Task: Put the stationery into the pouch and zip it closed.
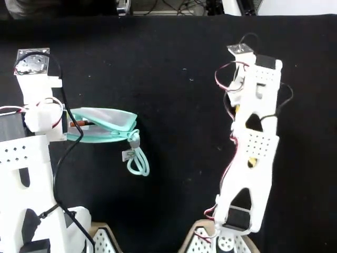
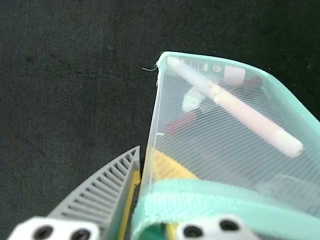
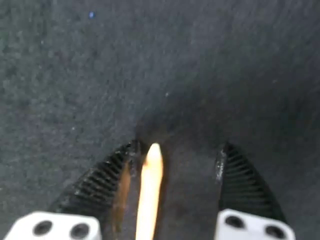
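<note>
Both left jaws clamp the pouch by its edge; right jaws gape open.

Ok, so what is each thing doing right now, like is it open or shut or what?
pouch: held up above the black cloth, stationery inside; cannot tell if the zip is closed.
pale pen: inside the pouch.
strap: loose, hanging off the pouch.
left tool: shut on the pouch's end.
right tool: open, close over the cloth.
</note>
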`<state>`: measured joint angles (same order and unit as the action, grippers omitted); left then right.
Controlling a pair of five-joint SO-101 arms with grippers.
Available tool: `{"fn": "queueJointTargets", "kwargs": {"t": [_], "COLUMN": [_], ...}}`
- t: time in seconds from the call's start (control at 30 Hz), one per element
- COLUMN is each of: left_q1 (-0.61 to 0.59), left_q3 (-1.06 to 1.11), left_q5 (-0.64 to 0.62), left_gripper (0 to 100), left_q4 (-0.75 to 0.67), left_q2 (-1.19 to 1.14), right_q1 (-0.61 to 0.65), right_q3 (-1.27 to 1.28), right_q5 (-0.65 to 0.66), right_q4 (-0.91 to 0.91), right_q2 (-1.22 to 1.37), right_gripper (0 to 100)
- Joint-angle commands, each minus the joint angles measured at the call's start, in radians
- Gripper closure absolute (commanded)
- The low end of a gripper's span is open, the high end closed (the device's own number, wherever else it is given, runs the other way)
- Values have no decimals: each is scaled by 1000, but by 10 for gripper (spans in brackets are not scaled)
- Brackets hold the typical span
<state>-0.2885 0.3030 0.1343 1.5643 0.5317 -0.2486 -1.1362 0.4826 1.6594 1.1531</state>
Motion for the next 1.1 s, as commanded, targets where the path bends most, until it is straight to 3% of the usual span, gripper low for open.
{"fn": "queueJointTargets", "kwargs": {"t": [0.0,0.2,0.37,0.47,0.73,0.93,1.07], "left_q1": [-19,-19,-19,-19,-21,-19,-19], "left_q3": [30,30,30,30,30,30,30], "left_q5": [8,8,8,8,8,8,8], "left_gripper": [970,970,970,970,970,970,970], "left_q4": [-12,-12,-12,-12,-12,-12,-12], "left_q2": [-21,-21,-21,-21,-21,-21,-21], "right_q1": [-11,-6,-14,-14,-12,-12,-14], "right_q3": [-323,-541,-526,-535,-516,-452,-433], "right_q5": [51,173,196,192,190,190,190], "right_q4": [57,98,104,104,106,106,107], "right_q2": [128,306,311,297,203,202,199], "right_gripper": [789,948,934,991,981,755,836]}}
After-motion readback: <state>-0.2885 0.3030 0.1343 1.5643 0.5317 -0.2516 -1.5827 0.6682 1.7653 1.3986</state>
